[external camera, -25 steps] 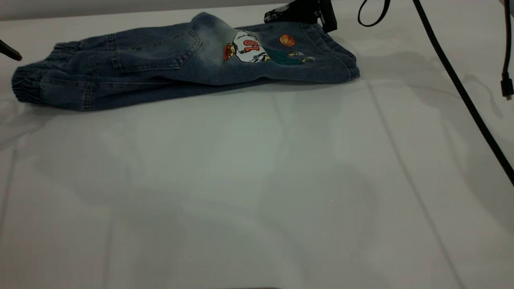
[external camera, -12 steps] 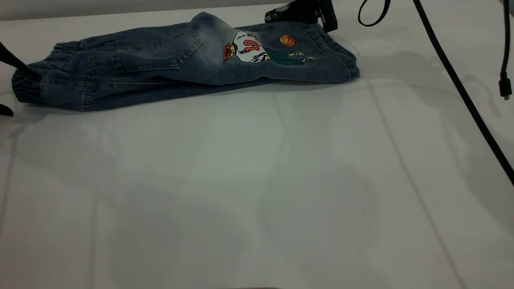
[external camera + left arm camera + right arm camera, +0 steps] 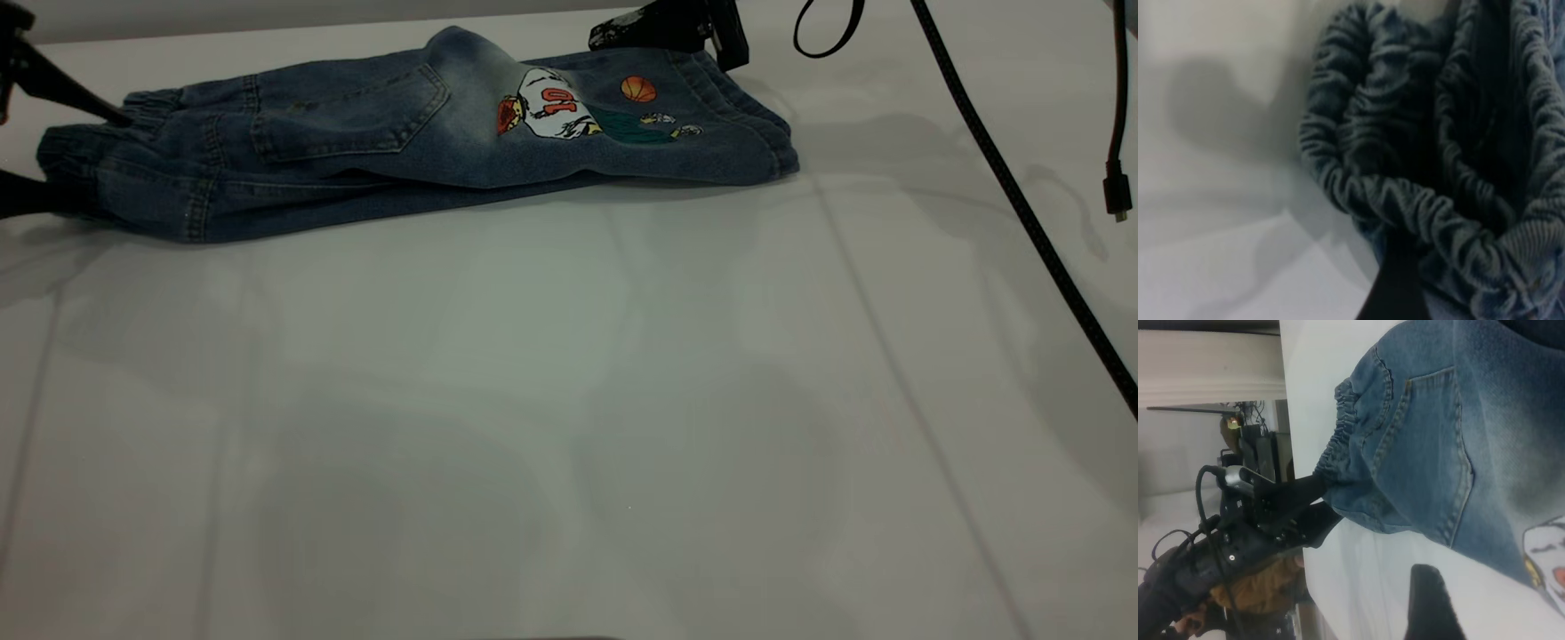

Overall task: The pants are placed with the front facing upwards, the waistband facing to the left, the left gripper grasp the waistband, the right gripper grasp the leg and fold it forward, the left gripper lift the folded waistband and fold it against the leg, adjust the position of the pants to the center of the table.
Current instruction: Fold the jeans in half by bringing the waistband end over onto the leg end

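The pants, blue denim with a cartoon print and a back pocket facing up, lie doubled lengthwise at the back of the table. The gathered waistband points left. My left gripper is open at the left edge, one finger above the waistband and one below it, with the band between them. In the left wrist view the ruched waistband fills the picture beside one dark finger. The right gripper hangs open behind the leg hems. One of its fingers is over bare table.
A thick black cable runs diagonally across the right side of the table, and a loose plug dangles near the right edge. A cable loop hangs at the back right.
The left gripper has come in from the left edge and now straddles the waistband. The pants' left end has shifted slightly right. The right gripper has not moved.
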